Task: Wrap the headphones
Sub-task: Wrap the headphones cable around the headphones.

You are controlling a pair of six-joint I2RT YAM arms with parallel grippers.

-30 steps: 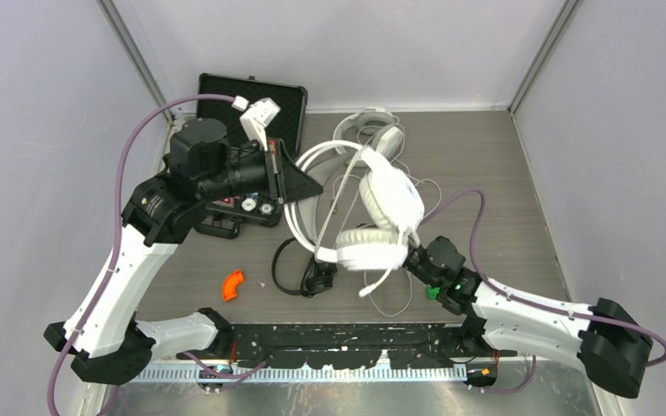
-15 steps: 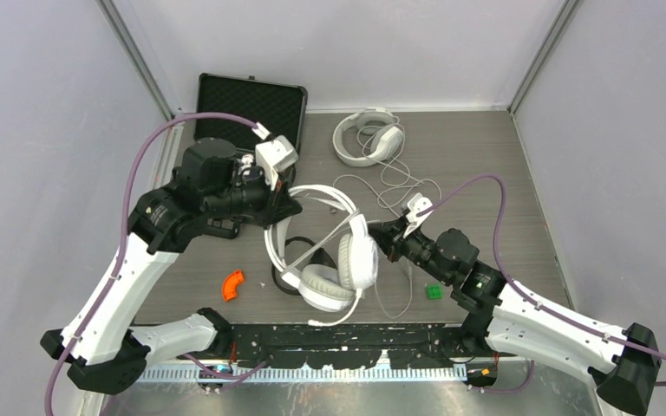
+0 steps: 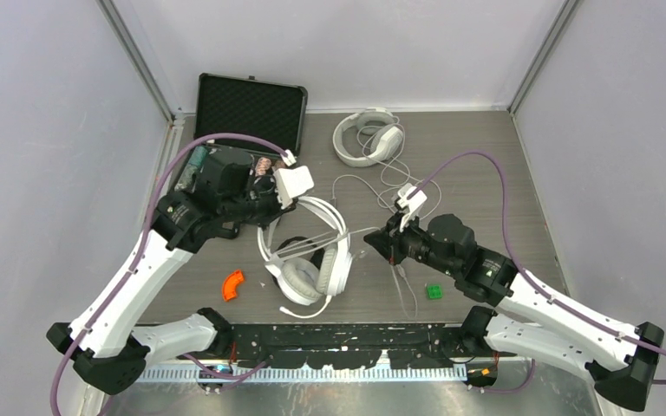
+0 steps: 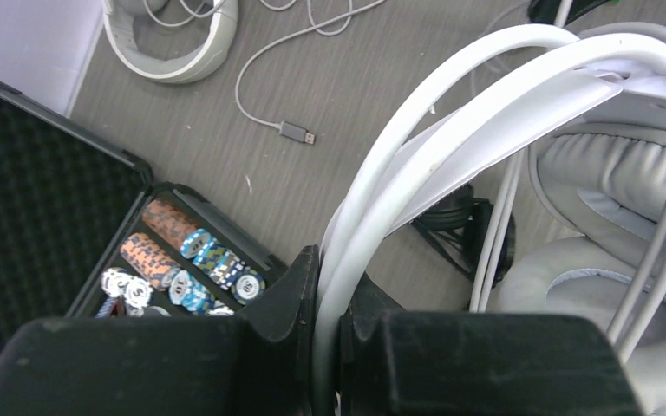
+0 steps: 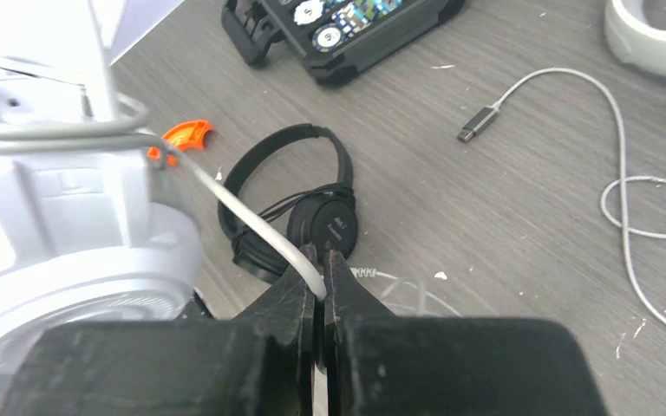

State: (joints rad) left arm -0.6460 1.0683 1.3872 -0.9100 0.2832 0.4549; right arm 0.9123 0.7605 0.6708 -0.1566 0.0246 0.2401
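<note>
**Both grippers clamped on one white headset**

The left gripper (image 4: 328, 269) was shut tight on the curved double headband of a white padded over-ear headset (image 3: 312, 260), with the band rising out from between its jaws. The two grey-cushioned ear cups (image 4: 607, 217) hung at the band's other end, low over the grey wood-grain surface (image 3: 503, 173). Whether they touched it could not be told.

The right gripper (image 5: 319, 260) was pinched closed on that headset's pale grey cord (image 5: 251, 230). The cord ran from its jaws up and left to the nearer ear cup.

Just beyond the right gripper's tips lay a slim black on-ear headset (image 5: 325, 221), flat on the surface with its thin black cord bunched across it. In the overhead view the white cups partly covered it.

A second white over-ear headset (image 3: 366, 139) lay near the far edge, well apart from both grippers. A loose pale cord trailed from it and ended in a USB plug (image 4: 297, 133).

Behind the left arm stood an open black hard case (image 3: 247, 108), its lid lined with foam. Rows of patterned poker chips (image 4: 182, 260) filled its tray.

An orange curved plastic piece (image 3: 233, 284) lay near the front edge, left of the held headset. A small green block (image 3: 434, 292) lay beside the right arm.
</note>
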